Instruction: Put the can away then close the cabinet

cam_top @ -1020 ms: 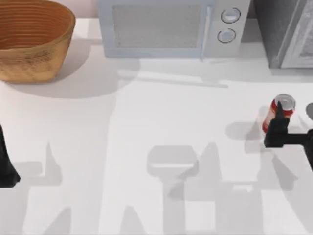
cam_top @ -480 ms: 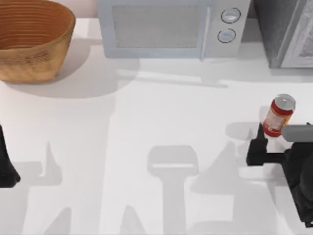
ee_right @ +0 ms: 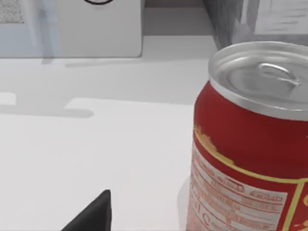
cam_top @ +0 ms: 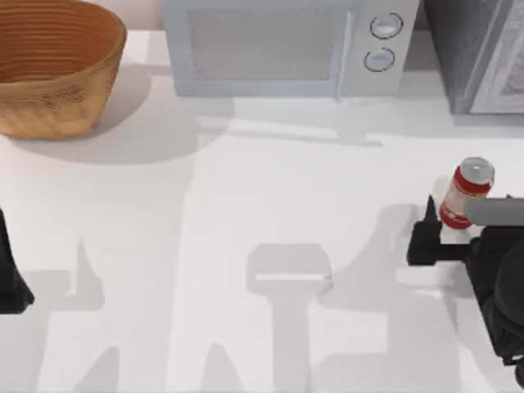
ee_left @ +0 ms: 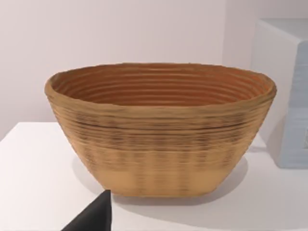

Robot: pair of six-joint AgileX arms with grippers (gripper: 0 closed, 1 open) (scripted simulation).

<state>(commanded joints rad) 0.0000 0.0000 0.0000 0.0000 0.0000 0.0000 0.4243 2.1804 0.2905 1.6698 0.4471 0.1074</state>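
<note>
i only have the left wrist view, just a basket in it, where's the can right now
Observer: The can stands upright near the right edge of the table in the top view.
Operator: is anything holding it
Observer: Not gripped. The right end effector is open, and its fingers seem to straddle the can's base.
Operator: and the cabinet
Observer: The cabinet sits at the far right corner, beyond the can, next to the microwave.

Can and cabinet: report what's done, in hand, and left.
Nothing is done: the can stands upright on the table, outside the cabinet. In hand: the right pincer sits beside it, not gripping. Left: grasping, stowing, closing. The left pincer is parked at the table's left edge.
</note>
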